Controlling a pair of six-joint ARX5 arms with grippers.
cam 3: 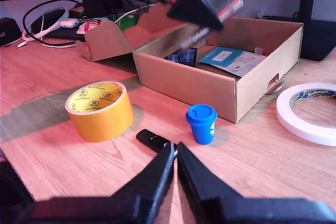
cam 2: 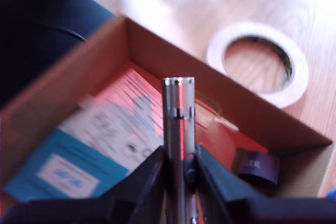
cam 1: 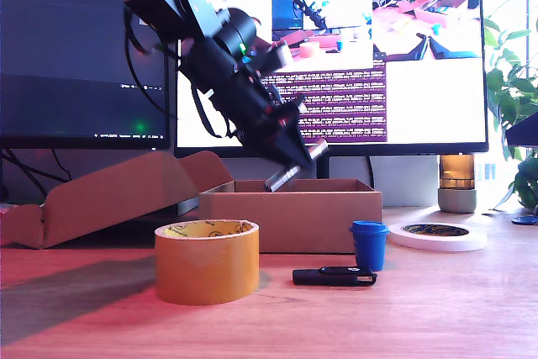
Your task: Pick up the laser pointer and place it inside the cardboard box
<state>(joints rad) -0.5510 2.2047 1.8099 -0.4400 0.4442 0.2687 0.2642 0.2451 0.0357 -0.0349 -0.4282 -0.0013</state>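
Two monitors glow behind a wooden desk, and over it the laser pointer is held above the open cardboard box, pinched mid-barrel between the fingers of my first gripper. It is carried tilted, the free end angled out over the box's interior, well clear of the floor of the box as far as can be judged.

Risk now: a release from this height could let the round metal barrel bounce or roll on landing, and a tilted drop could tip it against a wall. The pinch is on a smooth cylinder, so a slip before the descent cannot be ruled out. The gripper's body could also be caught on the near wall if lowered carelessly.

Inside the box, a blue and white printed card is seen lying flat, with a small dark object in one corner; a reddish sheet appears beneath the card. The lid flap is folded back toward the exterior view's left.

My second gripper hovers low over the desk, fingers nearly together with nothing between them, near a flat black stick. Close by stand a yellow tape roll, a small blue cup and a white tape ring.
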